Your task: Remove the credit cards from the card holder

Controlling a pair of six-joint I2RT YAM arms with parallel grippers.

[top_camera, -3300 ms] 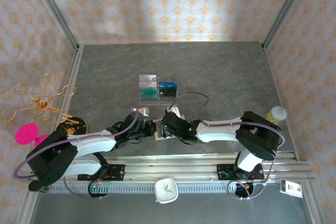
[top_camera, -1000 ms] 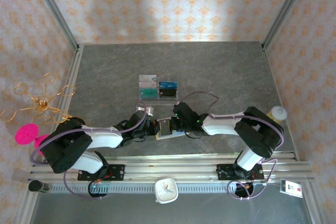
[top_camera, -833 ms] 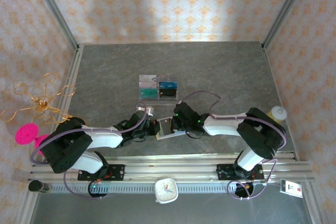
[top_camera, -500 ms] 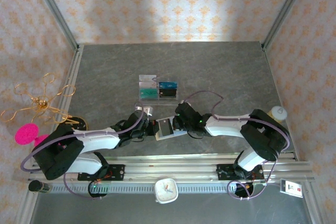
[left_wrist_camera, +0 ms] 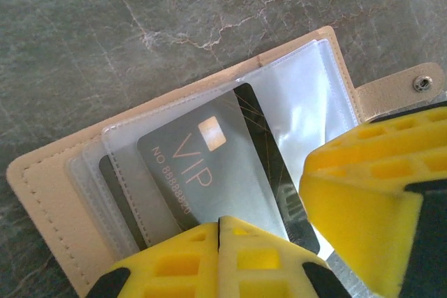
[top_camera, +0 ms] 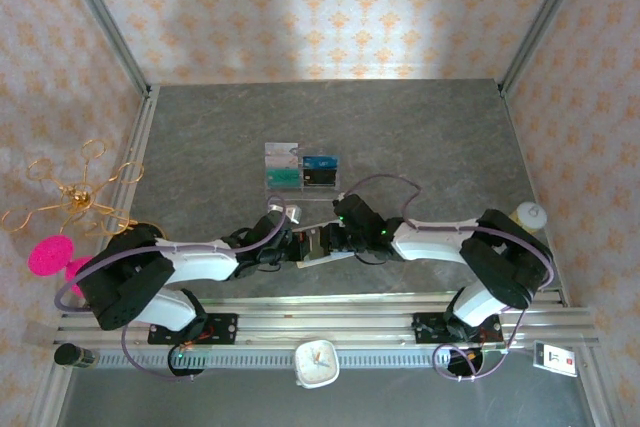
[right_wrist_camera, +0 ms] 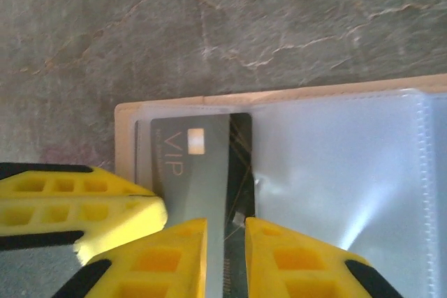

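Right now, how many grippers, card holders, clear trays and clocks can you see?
grippers: 2 (left gripper, right gripper)
card holder: 1
clear tray: 1
clock: 1
Total: 5

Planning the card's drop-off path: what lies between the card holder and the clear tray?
Bare table, seen in the top view, between card holder and clear tray.
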